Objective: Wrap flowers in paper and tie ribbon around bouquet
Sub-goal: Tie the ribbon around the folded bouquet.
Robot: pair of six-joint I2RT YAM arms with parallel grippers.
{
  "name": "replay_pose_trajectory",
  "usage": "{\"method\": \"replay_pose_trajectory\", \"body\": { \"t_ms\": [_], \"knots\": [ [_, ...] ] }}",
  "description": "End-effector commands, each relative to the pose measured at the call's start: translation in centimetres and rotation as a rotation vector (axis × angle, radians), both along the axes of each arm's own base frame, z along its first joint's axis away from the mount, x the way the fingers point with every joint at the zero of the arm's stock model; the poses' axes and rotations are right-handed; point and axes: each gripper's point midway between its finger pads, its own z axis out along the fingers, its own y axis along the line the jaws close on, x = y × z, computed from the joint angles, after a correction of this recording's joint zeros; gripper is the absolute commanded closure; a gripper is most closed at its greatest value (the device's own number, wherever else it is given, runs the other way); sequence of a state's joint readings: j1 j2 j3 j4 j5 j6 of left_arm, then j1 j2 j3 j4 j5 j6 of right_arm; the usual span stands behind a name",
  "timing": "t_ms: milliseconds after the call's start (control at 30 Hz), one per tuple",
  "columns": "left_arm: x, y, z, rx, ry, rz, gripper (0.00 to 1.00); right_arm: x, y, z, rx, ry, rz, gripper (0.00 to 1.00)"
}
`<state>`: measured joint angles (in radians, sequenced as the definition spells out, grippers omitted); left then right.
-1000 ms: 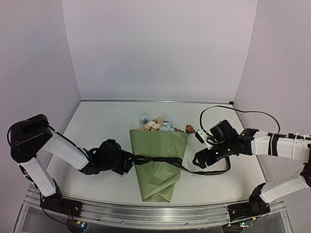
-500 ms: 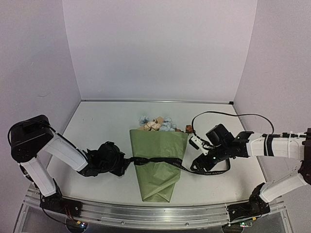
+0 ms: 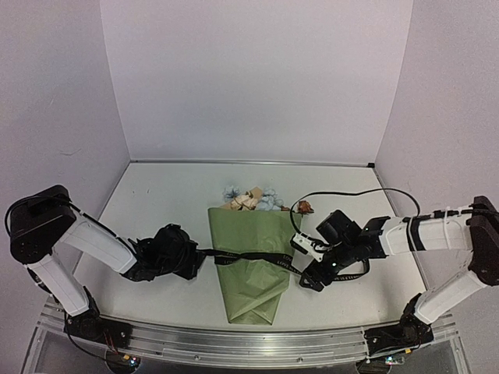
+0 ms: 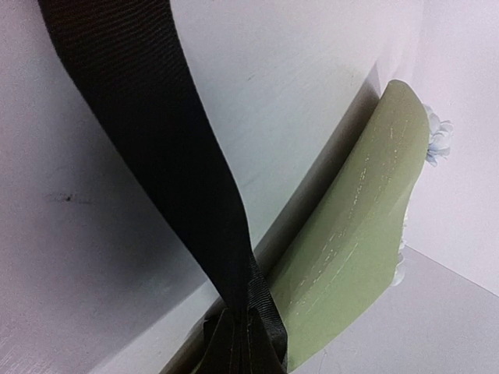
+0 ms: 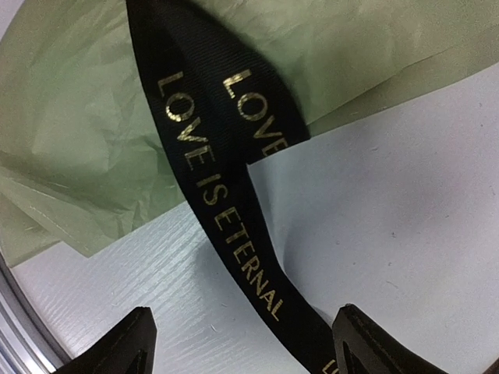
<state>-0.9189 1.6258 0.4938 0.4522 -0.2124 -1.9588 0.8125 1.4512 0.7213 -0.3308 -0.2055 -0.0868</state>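
Observation:
The bouquet (image 3: 251, 269) lies mid-table, an olive-green paper (image 4: 366, 226) cone with its point toward me. Blue and cream flowers (image 3: 249, 198) stick out of the far, wide end. The black ribbon (image 3: 253, 256) runs across the cone. My left gripper (image 3: 198, 255) is at the cone's left edge, shut on the ribbon's left end; the ribbon (image 4: 156, 156) stretches taut from it. My right gripper (image 5: 242, 351) hangs open just right of the cone (image 3: 306, 277). The ribbon (image 5: 226, 210), lettered "LOVE IS ETERNAL", lies on the table between its fingertips (image 5: 117, 351), untouched.
A loose brownish flower head (image 3: 304, 206) lies on the table by the cone's far right corner. The right arm's black cable (image 3: 343, 192) arcs above it. White walls close in the table on three sides; an aluminium rail (image 3: 234, 343) runs along the near edge.
My left gripper holds the ribbon's left end and has drawn back slightly left. My right arm has moved left and lower, up to the cone's right edge over the ribbon.

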Motion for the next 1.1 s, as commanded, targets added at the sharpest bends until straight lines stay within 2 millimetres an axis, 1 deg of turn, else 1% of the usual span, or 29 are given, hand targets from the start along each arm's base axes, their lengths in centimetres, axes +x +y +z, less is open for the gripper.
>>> {"method": "replay_pose_trajectory", "body": {
  "t_ms": [0, 133, 233, 300, 367, 433, 467, 500, 533, 667, 767, 900, 1000, 1067],
  "knots": [
    [0.5, 0.8, 1.5, 0.026, -0.047, 0.007, 1.0, 0.8, 0.4, -1.2, -0.061, -0.065, 0.015, 0.24],
    [0.5, 1.3, 1.8, 0.038, -0.064, 0.01, 1.0, 1.8, 0.3, -1.8, -0.121, -0.122, 0.009, 0.29],
    [0.7, 1.5, 2.2, 0.042, -0.08, 0.007, 1.0, 2.3, 0.3, -2.2, -0.142, -0.143, -0.008, 0.39],
    [0.8, 1.4, 2.3, 0.044, -0.088, 0.001, 1.0, 2.7, 0.1, -2.5, -0.163, -0.153, -0.027, 0.51],
    [0.8, 1.5, 2.4, 0.045, -0.089, 0.001, 1.0, 2.9, 0.2, -2.6, -0.176, -0.153, -0.038, 0.67],
    [0.8, 1.7, 2.3, 0.049, -0.088, 0.004, 1.0, 3.1, -0.1, -2.6, -0.198, -0.158, -0.057, 0.87],
    [0.8, 1.9, 2.2, 0.051, -0.088, 0.005, 1.0, 3.3, -0.4, -2.5, -0.208, -0.167, -0.073, 0.95],
    [0.8, 2.1, 2.2, 0.054, -0.088, 0.008, 1.0, 3.5, -0.7, -2.4, -0.218, -0.177, -0.089, 0.99],
    [0.8, 2.3, 2.2, 0.058, -0.087, 0.01, 1.0, 3.6, -1.0, -2.2, -0.225, -0.186, -0.105, 1.0],
    [1.0, 2.6, 2.5, 0.067, -0.114, 0.006, 1.0, 3.8, -1.8, -1.3, -0.224, -0.218, -0.156, 1.0],
    [1.0, 2.3, 2.5, 0.052, -0.128, -0.012, 1.0, 3.6, -1.7, -0.8, -0.198, -0.201, -0.181, 1.0],
    [0.9, 1.3, 2.2, -0.01, -0.122, -0.026, 1.0, 3.3, -1.0, -0.2, -0.182, -0.193, -0.179, 1.0],
    [1.2, 0.2, 2.0, -0.061, -0.126, -0.042, 1.0, 3.1, -0.5, 0.2, -0.171, -0.19, -0.171, 1.0],
    [1.3, -0.5, 2.0, -0.093, -0.13, -0.055, 0.94, 3.0, -0.4, 0.4, -0.171, -0.193, -0.166, 1.0]
  ]
}}
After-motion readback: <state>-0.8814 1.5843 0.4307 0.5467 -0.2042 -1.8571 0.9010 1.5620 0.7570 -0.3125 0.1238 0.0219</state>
